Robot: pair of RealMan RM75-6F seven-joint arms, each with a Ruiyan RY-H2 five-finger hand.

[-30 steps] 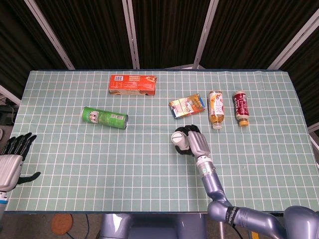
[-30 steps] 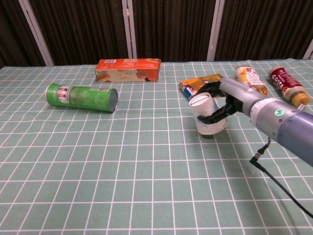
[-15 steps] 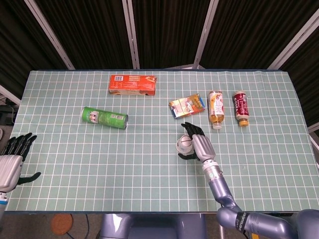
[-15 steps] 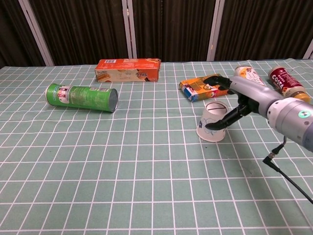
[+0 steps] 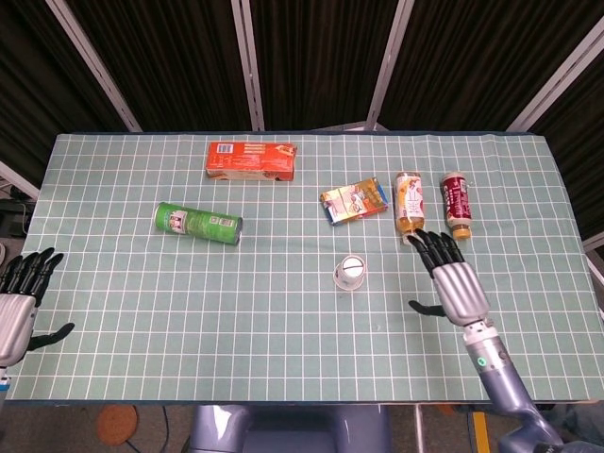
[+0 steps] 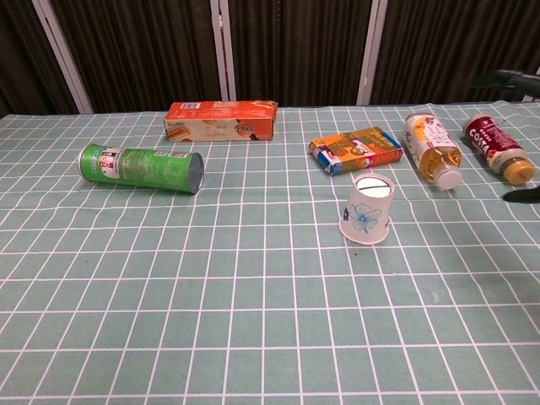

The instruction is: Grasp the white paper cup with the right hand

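Observation:
The white paper cup (image 5: 350, 272) stands upside down on the green checked mat, near the middle; a blue flower print shows on its side (image 6: 368, 211) in the chest view. My right hand (image 5: 453, 279) hovers to the right of the cup, well apart from it, fingers spread and holding nothing. Only its dark fingertips (image 6: 513, 79) reach into the chest view at the right edge. My left hand (image 5: 19, 300) stays at the table's left edge, open and empty.
A green tube can (image 5: 198, 223) lies at the left and a red box (image 5: 251, 159) at the back. Behind the cup lie a snack packet (image 5: 355, 200) and two bottles (image 5: 409, 206) (image 5: 458, 204), just ahead of the right hand.
The right hand has let go of the cup and drawn away to the right. The cup now stands alone, upside down on the mat. The left hand has barely moved.

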